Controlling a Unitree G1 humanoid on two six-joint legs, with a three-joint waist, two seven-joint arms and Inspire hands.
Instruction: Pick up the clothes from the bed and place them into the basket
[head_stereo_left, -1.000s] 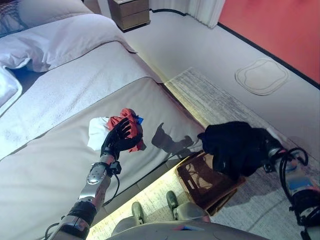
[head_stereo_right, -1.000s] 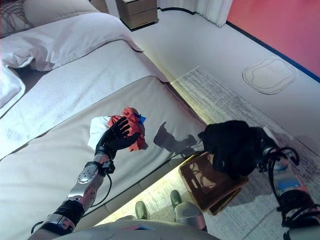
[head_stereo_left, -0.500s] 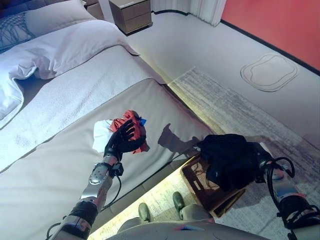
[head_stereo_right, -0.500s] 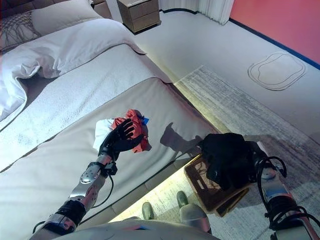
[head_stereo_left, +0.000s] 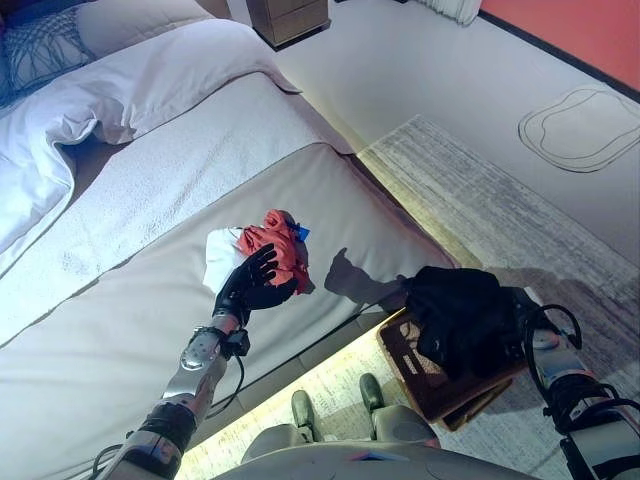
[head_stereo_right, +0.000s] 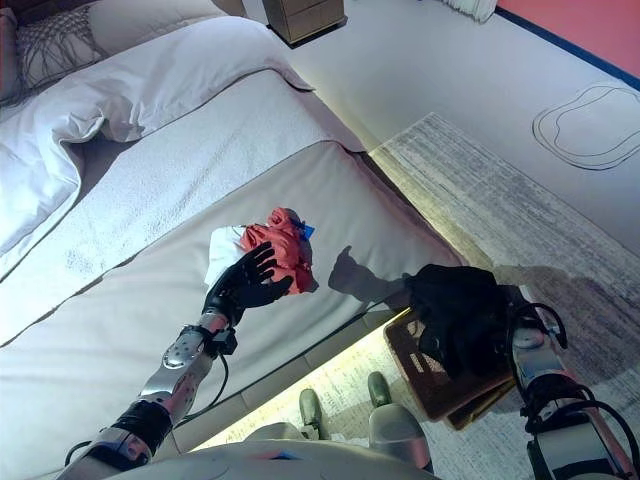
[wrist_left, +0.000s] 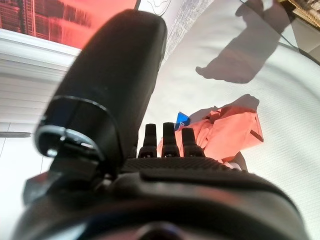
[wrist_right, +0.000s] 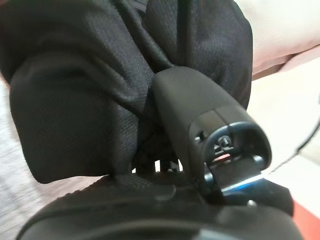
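Observation:
A crumpled red garment (head_stereo_left: 281, 250) with a small blue bit lies on the bed (head_stereo_left: 120, 340), partly over a white cloth (head_stereo_left: 220, 256). My left hand (head_stereo_left: 250, 286) hovers above the red garment's near side with straight, spread fingers (wrist_left: 170, 136), open. A brown basket (head_stereo_left: 441, 392) stands on the floor beside the bed's edge. My right hand (wrist_right: 200, 115) is shut on a black garment (head_stereo_left: 455, 310) that hangs bunched just over the basket's far half. The thumb presses into the black cloth, and the cloth hides the other fingers.
White pillows (head_stereo_left: 130, 70) lie at the head of the bed, and a wooden nightstand (head_stereo_left: 290, 15) stands beyond them. A grey rug (head_stereo_left: 480, 200) runs along the bed under the basket. A pale mat (head_stereo_left: 585, 125) lies on the floor far right.
The camera has tilted, shifting the whole scene. My right hand has brought the black garment lower and closer over the basket. The left hand stays at the red garment.

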